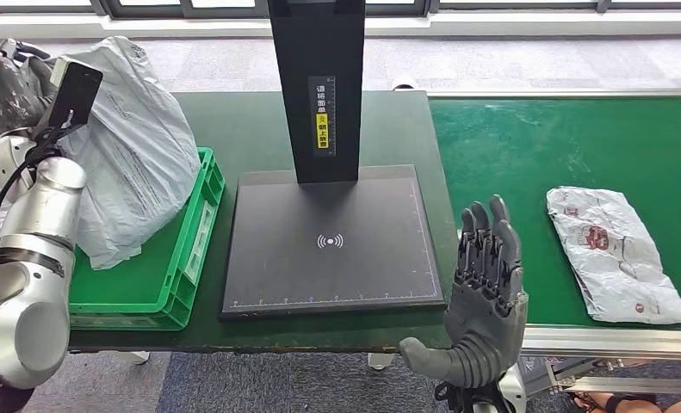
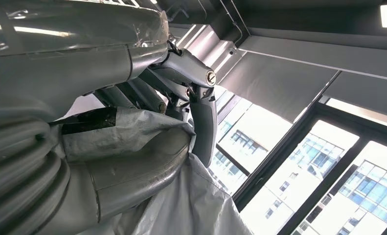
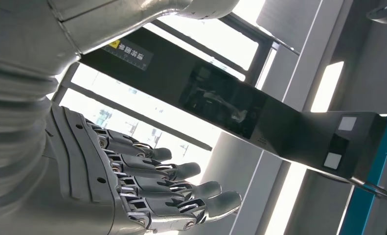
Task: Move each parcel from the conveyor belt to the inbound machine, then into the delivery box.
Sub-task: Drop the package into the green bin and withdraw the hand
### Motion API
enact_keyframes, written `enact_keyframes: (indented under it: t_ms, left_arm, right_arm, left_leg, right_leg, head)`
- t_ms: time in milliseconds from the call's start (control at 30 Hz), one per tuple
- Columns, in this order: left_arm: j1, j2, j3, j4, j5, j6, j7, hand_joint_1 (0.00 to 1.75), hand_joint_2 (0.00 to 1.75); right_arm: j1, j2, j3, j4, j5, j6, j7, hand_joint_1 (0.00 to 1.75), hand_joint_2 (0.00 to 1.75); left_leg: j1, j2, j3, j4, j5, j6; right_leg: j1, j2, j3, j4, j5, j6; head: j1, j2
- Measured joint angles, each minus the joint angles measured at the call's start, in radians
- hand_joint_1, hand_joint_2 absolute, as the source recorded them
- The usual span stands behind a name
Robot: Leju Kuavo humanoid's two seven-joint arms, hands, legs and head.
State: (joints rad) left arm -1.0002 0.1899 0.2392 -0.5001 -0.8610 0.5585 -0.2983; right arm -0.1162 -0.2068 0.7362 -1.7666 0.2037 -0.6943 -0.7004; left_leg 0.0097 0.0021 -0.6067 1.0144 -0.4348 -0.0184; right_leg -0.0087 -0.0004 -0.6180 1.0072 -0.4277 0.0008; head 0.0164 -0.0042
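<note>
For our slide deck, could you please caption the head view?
Left hand holds a grey parcel over the green crate; right hand open beside the scanner plate.

Left robot hand [image 1: 9,86] clenched — right robot hand [image 1: 483,292] spread

- Bright, even daylight from the windows [image 1: 337,7] at 12 o'clock; shadows soft.
- Wrist views: windows blown out white, near metal blurred.
- Faint sheen on the belt [image 1: 526,146].
</note>
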Motion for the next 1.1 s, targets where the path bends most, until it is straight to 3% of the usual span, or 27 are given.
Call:
enact_keyframes:
  t_ms: [200,300,333,433,600,733,933,1100]
  left_arm:
    - [0.003,-0.004,0.000,-0.003,0.000,0.000,0.001,1.75,1.75]
    - [0.021,-0.007,0.003,-0.013,-0.005,-0.026,0.032,0.44,1.75]
    - [0.029,-0.007,0.005,-0.013,-0.007,-0.040,0.046,0.00,1.31]
    - [0.044,-0.006,0.013,-0.003,-0.008,-0.059,0.060,0.00,0.00]
    - [0.057,-0.005,0.026,0.009,0.004,-0.058,0.067,0.00,0.00]
    - [0.095,-0.004,0.055,0.006,0.060,-0.055,0.015,0.00,0.00]
    - [0.216,-0.025,0.100,-0.095,0.225,-0.106,-0.114,0.00,0.00]
    - [0.316,-0.058,0.111,-0.212,0.316,-0.148,-0.148,0.00,0.00]
  right_arm:
    - [0.000,0.000,0.000,0.001,0.000,0.000,0.000,0.00,1.75]
    - [0.004,0.000,0.005,0.008,0.008,0.012,0.000,0.00,1.75]
    - [0.008,0.000,0.007,0.010,0.014,0.020,0.000,0.00,1.75]
    - [0.018,0.000,0.008,0.011,0.027,0.038,0.000,0.00,1.75]
    - [0.039,0.000,0.008,0.011,0.041,0.053,0.001,0.00,1.75]
    - [0.063,0.000,0.006,0.011,0.048,0.064,0.001,0.00,1.75]
    - [0.125,0.004,-0.045,0.011,0.098,0.118,0.001,0.00,1.75]
    - [0.172,0.024,-0.131,0.011,0.117,0.174,0.001,0.00,1.75]
  left_leg:
    - [0.000,0.000,0.000,0.000,0.000,0.000]
    - [0.000,0.000,0.000,0.000,0.000,0.000]
    - [0.000,0.000,0.000,0.000,0.000,0.000]
    - [0.000,0.000,0.000,0.000,0.000,0.000]
    - [0.000,-0.001,0.000,0.000,0.000,0.000]
    - [0.000,0.000,0.000,0.000,0.000,0.000]
    - [0.000,0.001,0.000,0.000,-0.001,-0.001]
    - [0.000,0.001,0.000,0.000,-0.001,0.000]
  right_leg:
    - [0.000,0.000,0.000,0.000,0.000,0.000]
    - [0.000,0.000,0.000,0.000,0.000,0.000]
    - [0.000,0.000,0.000,0.000,0.000,0.000]
    - [0.000,0.000,0.000,0.000,0.000,0.000]
    - [0.000,0.000,0.000,0.000,0.000,0.000]
    - [0.000,0.000,0.000,0.000,0.000,0.000]
    - [0.000,0.000,0.000,0.000,-0.001,-0.001]
    - [0.000,0.000,0.000,0.000,-0.001,-0.001]
  head:
    - [0.000,0.000]
    - [0.000,0.000]
    - [0.000,0.000]
    - [0.000,0.000]
    - [0.000,0.000]
    - [0.000,0.000]
    - [0.000,0.000]
    - [0.000,0.000]
